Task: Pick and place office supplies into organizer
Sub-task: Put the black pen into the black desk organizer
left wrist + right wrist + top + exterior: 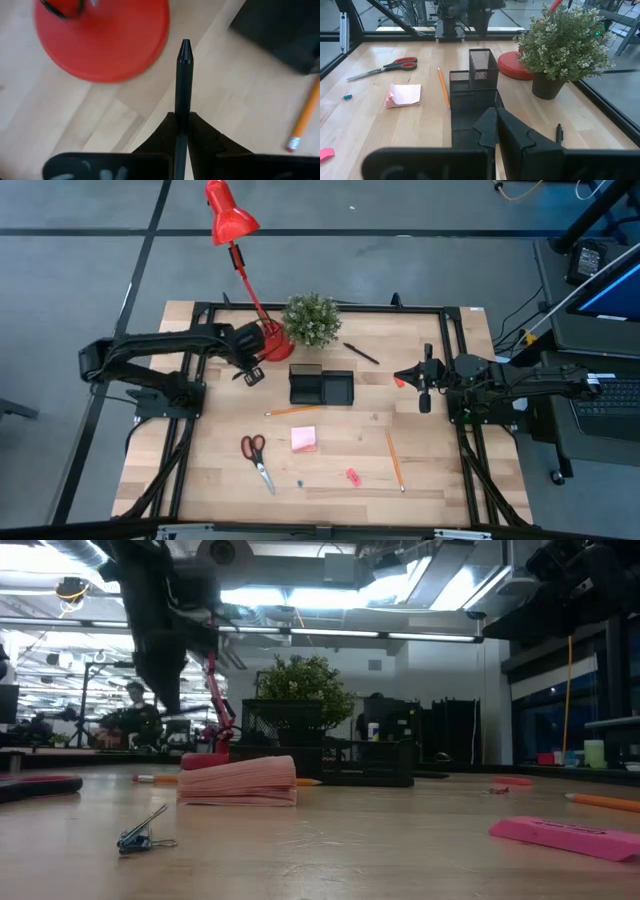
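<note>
Black and slim, a pen [183,95] stands pinched between the pressed-together fingers of the left tool [182,131], its tapered tip pointing out over pale wood beside the lamp's round red base [105,37]. From above, that tool [252,372] hangs just left of the organizer [321,386], a black mesh tray with a taller cup at its far end, set at mid-bench. Near it lie an orange pencil [292,411], a pink sticky pad [304,440] with curled leaves, red-handled scissors [257,460], a pink eraser [353,476], a small blue clip [143,834] and a second pencil [395,459]. Another black pen [361,353] rests just right of the plant [311,319]. An orange pencil lies by the tray on its near side. Stretched level from the right edge, the right tool [423,381] is shut on nothing.
</note>
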Action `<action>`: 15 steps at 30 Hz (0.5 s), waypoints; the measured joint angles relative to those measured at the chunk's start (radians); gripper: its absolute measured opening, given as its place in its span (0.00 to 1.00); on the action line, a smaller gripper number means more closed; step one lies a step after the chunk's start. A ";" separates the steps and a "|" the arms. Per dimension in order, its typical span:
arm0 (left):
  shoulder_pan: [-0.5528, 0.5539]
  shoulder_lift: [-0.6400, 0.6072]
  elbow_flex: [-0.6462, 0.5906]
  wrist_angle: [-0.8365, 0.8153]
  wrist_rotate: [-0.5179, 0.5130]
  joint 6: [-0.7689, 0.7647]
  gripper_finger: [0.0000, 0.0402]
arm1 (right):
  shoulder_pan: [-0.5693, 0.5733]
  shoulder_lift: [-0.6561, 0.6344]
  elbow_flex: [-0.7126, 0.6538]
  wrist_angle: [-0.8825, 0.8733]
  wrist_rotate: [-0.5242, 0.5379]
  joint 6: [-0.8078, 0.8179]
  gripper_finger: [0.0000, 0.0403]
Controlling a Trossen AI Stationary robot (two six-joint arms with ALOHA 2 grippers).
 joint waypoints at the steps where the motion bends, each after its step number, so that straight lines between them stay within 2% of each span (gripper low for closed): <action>1: 0.000 -0.026 0.000 0.000 0.000 0.001 0.04 | 0.000 0.000 0.000 0.000 0.000 0.000 0.05; 5: 0.000 -0.127 0.000 0.044 -0.002 0.073 0.04 | 0.000 0.000 0.000 0.000 0.000 -0.001 0.05; 15: 0.000 -0.289 -0.039 0.322 0.042 0.242 0.04 | 0.000 0.000 0.000 0.000 0.000 -0.003 0.05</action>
